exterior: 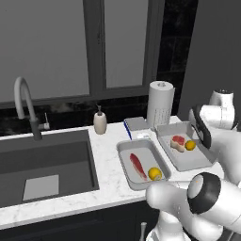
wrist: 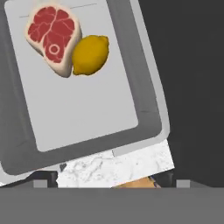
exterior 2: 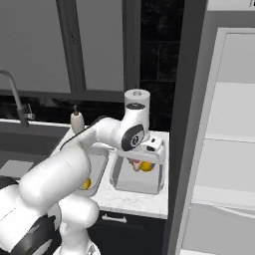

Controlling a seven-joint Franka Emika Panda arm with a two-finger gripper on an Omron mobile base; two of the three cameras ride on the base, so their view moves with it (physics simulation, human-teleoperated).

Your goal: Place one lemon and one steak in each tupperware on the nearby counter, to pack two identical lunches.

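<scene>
Grey tubs both look packed: ahead of the spread, empty jaws of the gripper [exterior 2: 149,158], one tupperware [wrist: 148,109] holds a steak [wrist: 53,37] touching a lemon [wrist: 89,54]. Beside it, the other tub [exterior: 123,155] holds a strip steak [exterior: 137,164] and lemon [exterior: 155,173], so nothing seems left.

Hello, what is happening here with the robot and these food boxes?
The robot is packing two lunches on the counter. Each tupperware already holds one steak and one lemon: the left tub has the thin strip, the right tub the thick chunk touching its lemon. The gripper hovers open above the right tub, holding nothing.
</scene>
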